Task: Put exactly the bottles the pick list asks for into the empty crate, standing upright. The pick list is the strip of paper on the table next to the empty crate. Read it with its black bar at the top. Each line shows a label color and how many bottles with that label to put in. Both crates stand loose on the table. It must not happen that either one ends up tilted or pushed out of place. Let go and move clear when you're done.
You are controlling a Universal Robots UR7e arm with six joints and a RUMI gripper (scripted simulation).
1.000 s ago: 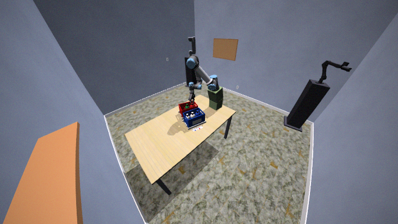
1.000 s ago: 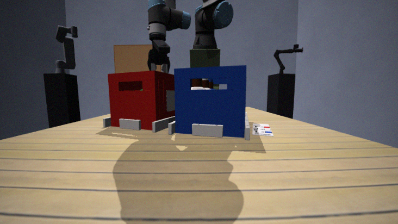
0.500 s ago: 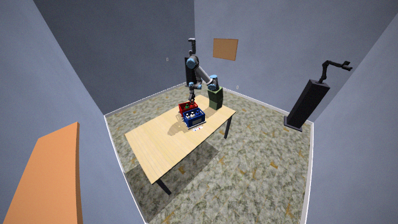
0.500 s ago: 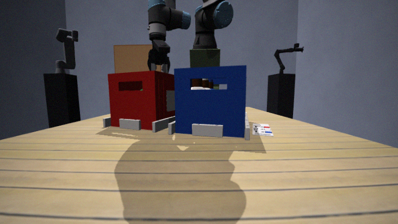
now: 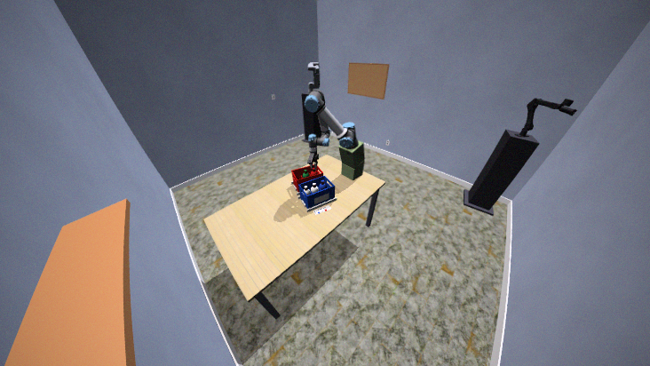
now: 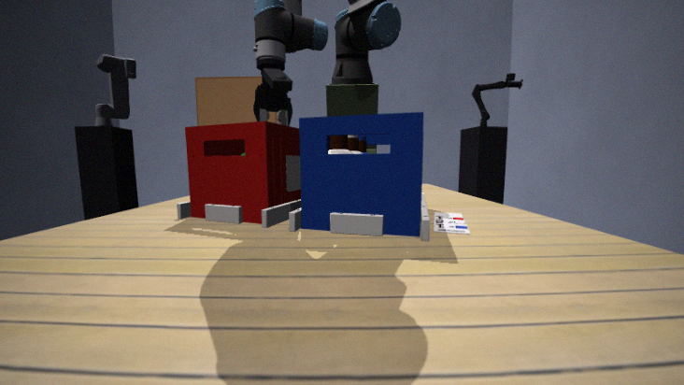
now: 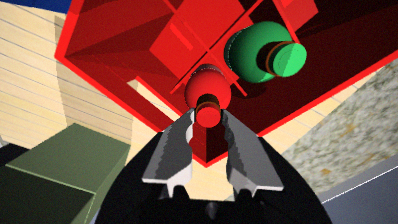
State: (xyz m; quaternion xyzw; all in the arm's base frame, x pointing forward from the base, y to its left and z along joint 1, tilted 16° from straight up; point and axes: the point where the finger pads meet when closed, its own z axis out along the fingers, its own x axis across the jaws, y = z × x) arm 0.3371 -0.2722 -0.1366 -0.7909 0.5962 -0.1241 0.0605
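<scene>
My gripper (image 7: 207, 109) (image 5: 313, 164) (image 6: 272, 117) reaches down into the red crate (image 7: 115, 35) (image 5: 295, 176) (image 6: 224, 181) and is shut on the neck of a red bottle (image 7: 207, 90). The bottle stands upright in a compartment near the crate's corner. A green bottle (image 7: 260, 52) (image 5: 305, 172) stands in the compartment beside it. The blue crate (image 5: 318, 197) (image 6: 361, 186) stands next to the red one and holds several upright bottles (image 5: 314, 186) (image 6: 347, 142). The pick list (image 6: 451, 223) (image 5: 321, 210) lies on the table beside the blue crate.
The arm's green pedestal (image 5: 352, 161) (image 7: 65, 160) (image 6: 351, 99) stands on the table right behind the crates. Low grey blocks (image 6: 356, 223) sit at the feet of both crates. Black camera stands are off the table.
</scene>
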